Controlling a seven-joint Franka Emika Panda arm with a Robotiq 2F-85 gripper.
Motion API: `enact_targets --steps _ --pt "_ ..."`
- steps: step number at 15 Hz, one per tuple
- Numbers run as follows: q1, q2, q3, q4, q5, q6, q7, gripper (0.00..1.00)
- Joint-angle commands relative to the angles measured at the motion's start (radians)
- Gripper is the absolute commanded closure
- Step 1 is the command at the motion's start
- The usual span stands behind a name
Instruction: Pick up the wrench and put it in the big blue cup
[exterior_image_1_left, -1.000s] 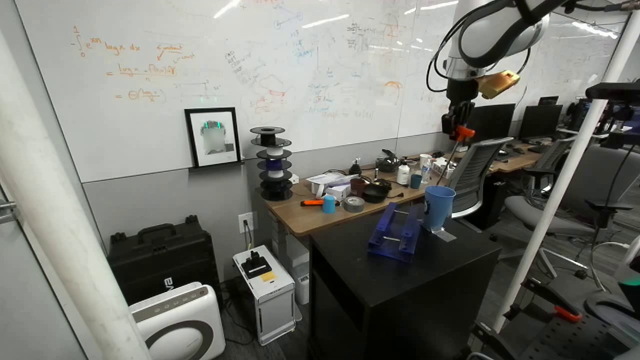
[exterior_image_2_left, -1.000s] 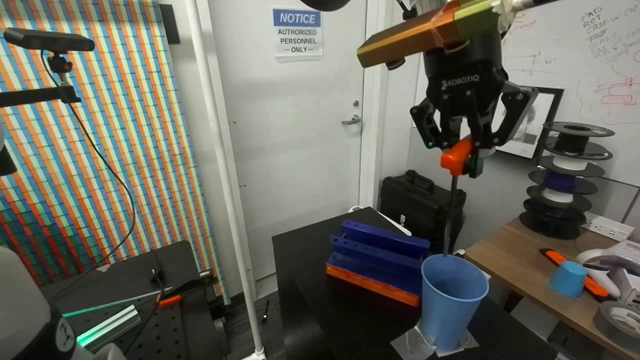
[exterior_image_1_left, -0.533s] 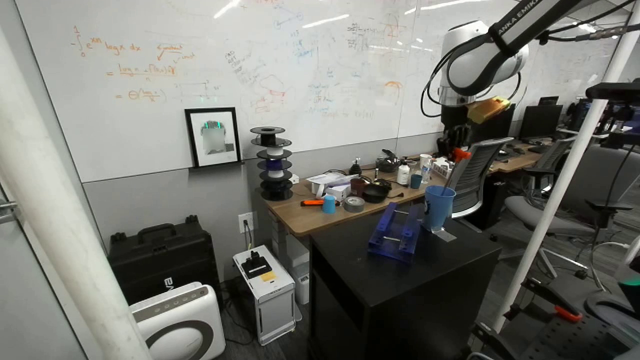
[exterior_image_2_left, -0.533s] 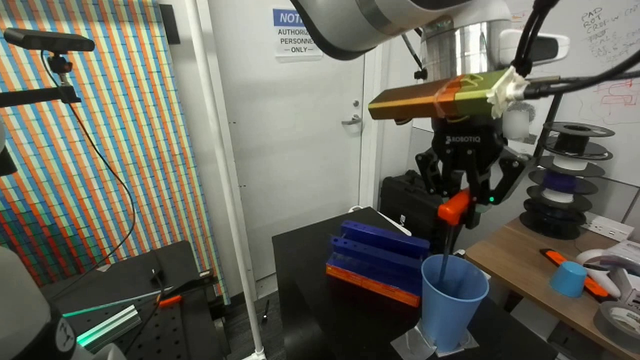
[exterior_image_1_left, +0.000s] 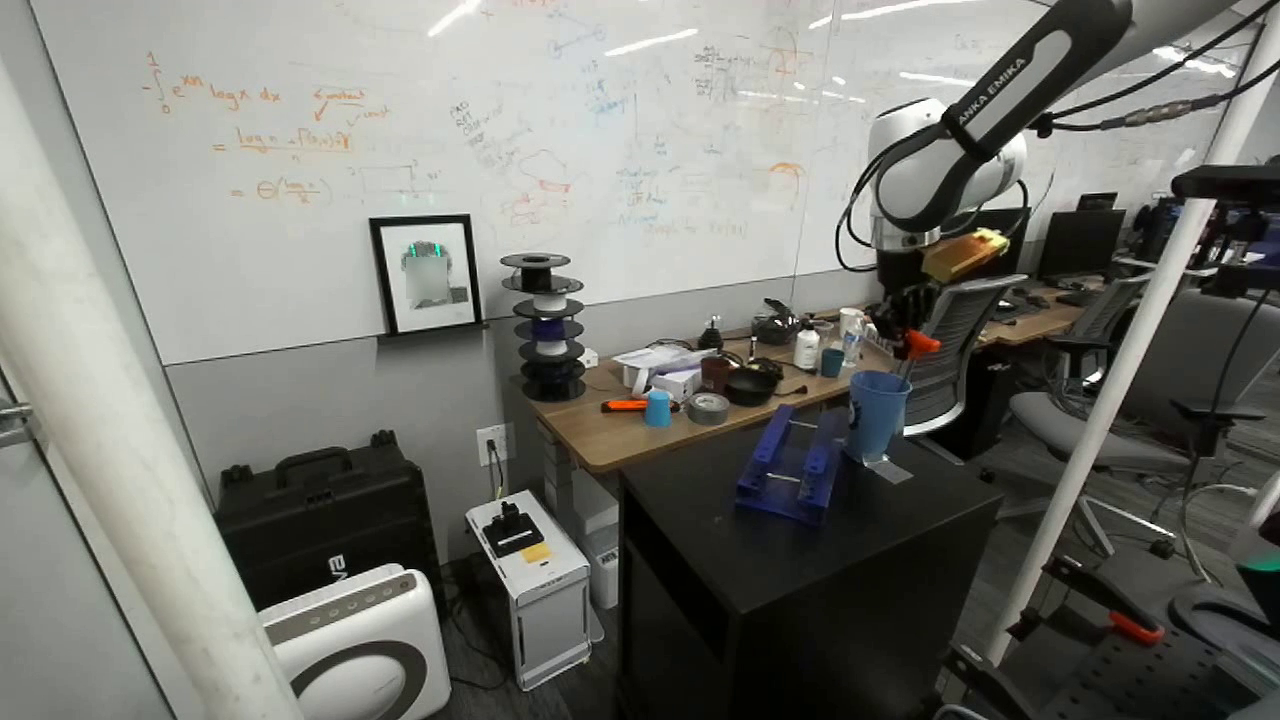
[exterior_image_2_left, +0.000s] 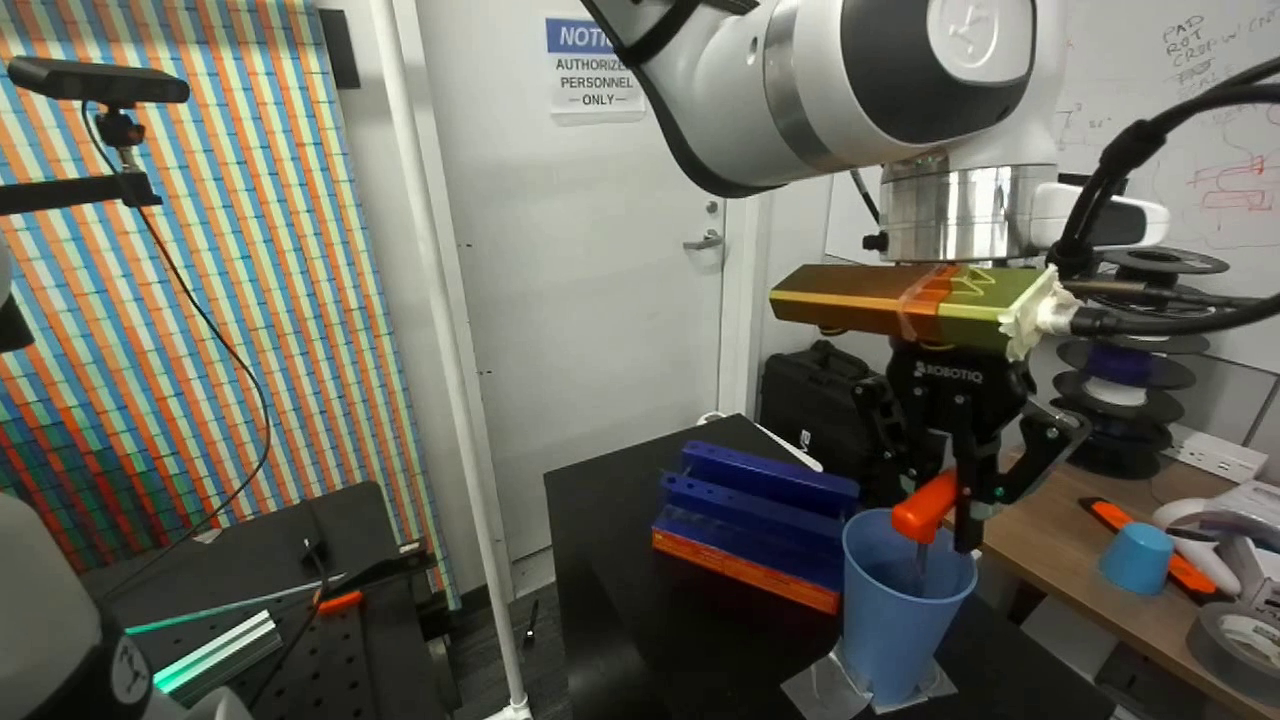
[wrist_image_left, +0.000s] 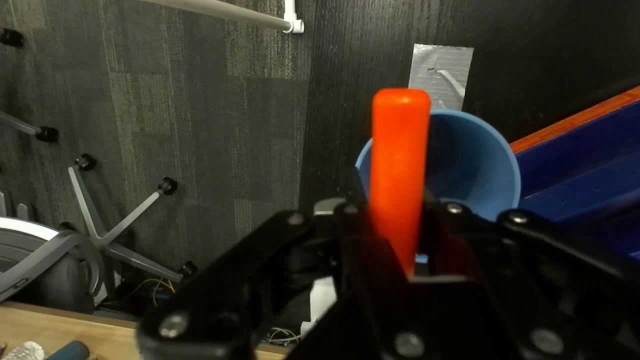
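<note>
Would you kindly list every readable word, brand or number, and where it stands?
"ROBOTIQ": black two-finger gripper
"ANKA EMIKA": white jointed arm
"NOTI… AUTHORIZE… PERSONNEL ONLY": white rectangular sign, partly covered
"1", "0", "log x dx": glossy whiteboard
"PAD", "ROT": same board
Too small or blurred: lettering on black plastic case, most other handwriting.

We read ROBOTIQ on the gripper (exterior_image_2_left: 938, 503), ANKA EMIKA on the arm (exterior_image_1_left: 985, 100), AUTHORIZE… PERSONNEL ONLY on the sign (exterior_image_2_left: 595, 85), PAD on the whiteboard (exterior_image_2_left: 1150, 75).

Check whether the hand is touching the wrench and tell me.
Touching. In an exterior view, one finger of the hand lies against the wrench with no gap showing; in the wrist view, the orange handle runs in between the fingers.
</note>
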Motion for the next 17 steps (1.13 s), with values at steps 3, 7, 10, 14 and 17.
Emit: enact_targets --steps 3,7,10,14,17 --pt "0.006 -0.021 0.005 0.056 0.032 -0.033 -0.006 0.26" --pt "0.018 -0.121 0.022 0.005 0.060 -0.021 -0.011 0.00" --pt "0.036 -0.264 0.046 -0.111 0.092 0.024 0.007 0.00" --pt "0.054 -0.486 0.063 -0.295 0.214 0.017 0.004 0.00" --pt "0.048 -0.432 0.069 -0.247 0.190 -0.002 0.007 0.00"
